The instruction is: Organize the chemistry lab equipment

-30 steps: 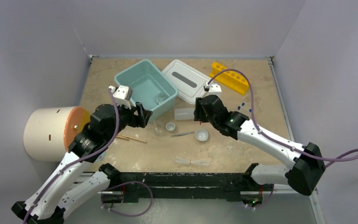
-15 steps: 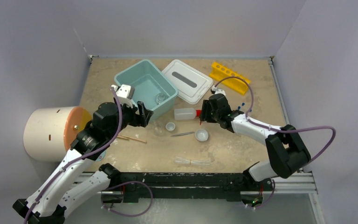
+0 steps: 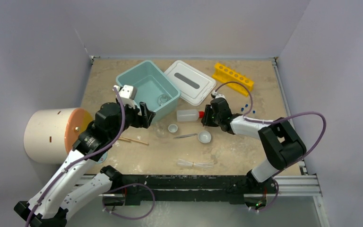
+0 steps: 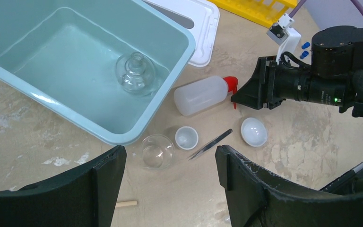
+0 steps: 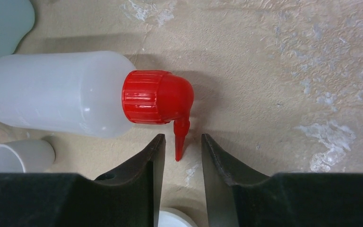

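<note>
Tubes point(image 3: 196, 164) of clear plastic lay nearest me on the table point(image 3: 246, 151), close to the arm bases. Beyond them, to the left, two wooden sticks point(image 3: 133, 140) lay side by side under the left arm. Nearer the middle, the tweezers point(image 4: 211, 144) lay flat between two white bowls point(image 4: 187, 137), the second point(image 4: 254, 131) upright to their right. An empty glass dish point(image 4: 157, 151) stood just beside the left bowl.

My left hand point(image 4: 169, 158) hung above that dish, spread wide and holding nothing.

The squeeze bottle point(image 5: 52, 92) lay on its side just beyond the bowls. Its red nozzle point(image 5: 157, 97) pointed toward my right hand point(image 5: 182, 138). That hand was low over the table, its two fingers point(image 5: 146, 161) set narrowly apart either side of the nozzle tip. I saw a sliver of table on each side, so it was not yet gripping.

Farther back stood the teal tub point(image 4: 123, 135) with one round glass piece point(image 4: 134, 73) inside. The white lid point(image 3: 190, 81) lay beside it. Blue pieces point(image 3: 246, 108) were scattered to the right of my right hand. The yellow rack point(image 3: 233, 78) sat at the far edge.
</note>
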Tool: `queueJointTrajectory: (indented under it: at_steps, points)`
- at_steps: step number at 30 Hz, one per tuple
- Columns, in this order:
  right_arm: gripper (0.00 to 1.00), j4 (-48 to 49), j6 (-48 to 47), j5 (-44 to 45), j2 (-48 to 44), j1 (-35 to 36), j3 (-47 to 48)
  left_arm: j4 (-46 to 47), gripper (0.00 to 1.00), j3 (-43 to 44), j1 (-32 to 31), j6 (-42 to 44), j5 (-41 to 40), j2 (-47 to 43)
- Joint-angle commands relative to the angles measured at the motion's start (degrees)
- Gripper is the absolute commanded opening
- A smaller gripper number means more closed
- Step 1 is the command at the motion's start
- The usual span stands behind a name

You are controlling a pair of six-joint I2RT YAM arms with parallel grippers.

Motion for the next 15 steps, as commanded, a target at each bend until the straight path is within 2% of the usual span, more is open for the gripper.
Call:
queueJointTrajectory:
  at_steps: [1,9,15]
  points:
    - [0.34,3.7,-0.5,0.6,1.0,0.0,-0.2,2.8,0.70,-0.3,0.6,0.5,0.9,0.1]
    - [0.27,6.1,-1.4,3.3,3.6,0.0,0.3,2.8,0.70,-0.3,1.0,0.5,1.2,0.3]
    - [0.09,6.1,-1.4,3.6,3.9,0.1,0.3,3.0,0.70,-0.3,1.2,0.5,1.7,0.4]
